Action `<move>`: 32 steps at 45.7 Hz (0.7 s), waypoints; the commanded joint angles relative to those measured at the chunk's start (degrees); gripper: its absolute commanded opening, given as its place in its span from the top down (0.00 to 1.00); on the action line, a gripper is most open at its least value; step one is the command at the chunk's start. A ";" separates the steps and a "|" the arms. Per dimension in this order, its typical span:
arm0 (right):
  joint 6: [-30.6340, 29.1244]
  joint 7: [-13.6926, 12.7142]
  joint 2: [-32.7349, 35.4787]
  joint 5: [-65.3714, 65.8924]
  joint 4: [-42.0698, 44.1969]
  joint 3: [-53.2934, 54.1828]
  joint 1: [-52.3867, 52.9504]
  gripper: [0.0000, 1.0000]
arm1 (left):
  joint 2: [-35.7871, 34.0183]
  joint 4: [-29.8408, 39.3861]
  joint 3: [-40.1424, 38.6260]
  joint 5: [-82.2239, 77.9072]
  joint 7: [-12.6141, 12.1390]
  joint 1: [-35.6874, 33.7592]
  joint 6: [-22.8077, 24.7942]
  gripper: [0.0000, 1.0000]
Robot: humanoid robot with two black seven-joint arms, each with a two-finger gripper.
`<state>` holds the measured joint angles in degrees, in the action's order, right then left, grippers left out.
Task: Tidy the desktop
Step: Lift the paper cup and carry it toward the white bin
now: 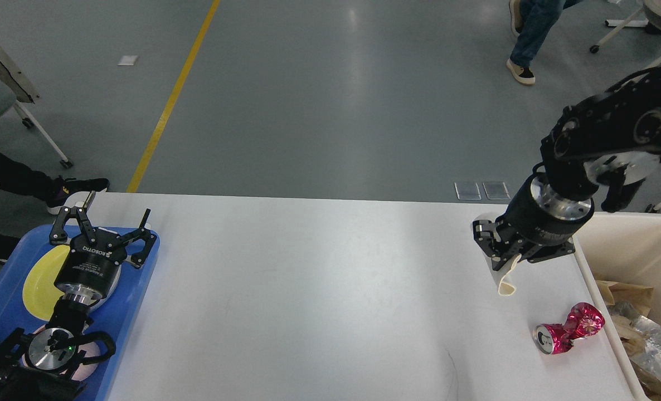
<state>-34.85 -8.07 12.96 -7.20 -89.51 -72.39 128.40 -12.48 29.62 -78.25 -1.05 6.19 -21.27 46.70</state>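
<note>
Spreading across the lower part of the head view, the white tabletop (308, 289) lies mostly bare, its far edge against grey floor (319, 89), which suggests the tidying is well along. Two containers flank it, presumably so that each arm sorts to its own side. A beige bin (637, 245) stands off the right edge, already holding crumpled brown paper and silvery wrapping (651, 340), so it seems to be the place for rubbish. A blue tray (141, 284) sits on the near left corner, carrying a yellow plate (38, 278) and, nearer, what looks like a pinkish dish mostly hidden by the arm; it appears to be the place for things worth keeping.

The right arm comes in from the upper right, and its right tool (500, 253) hangs above the tabletop's right side, just beside the bin. It is closed on a pale strip of paper-like scrap (508, 281), which dangles from the fingers clear of the surface, probably lifted so it can be carried over the bin wall.

The left tool (105, 220) hovers over the tray with its fingers spread wide and nothing between them, as if idle.

A crushed pink can (569, 328) lies on its side at the near right, close to the bin, likely the last piece to clear.
</note>
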 commanded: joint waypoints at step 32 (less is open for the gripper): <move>1.36 -0.45 10.14 -0.19 -0.67 -10.05 4.59 1.00 | 0.00 0.00 0.02 0.00 0.05 0.00 -0.03 0.03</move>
<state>-36.43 -8.18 17.88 -8.11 -93.49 -79.86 138.45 -12.48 29.62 -78.25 -1.05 6.25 -21.27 46.70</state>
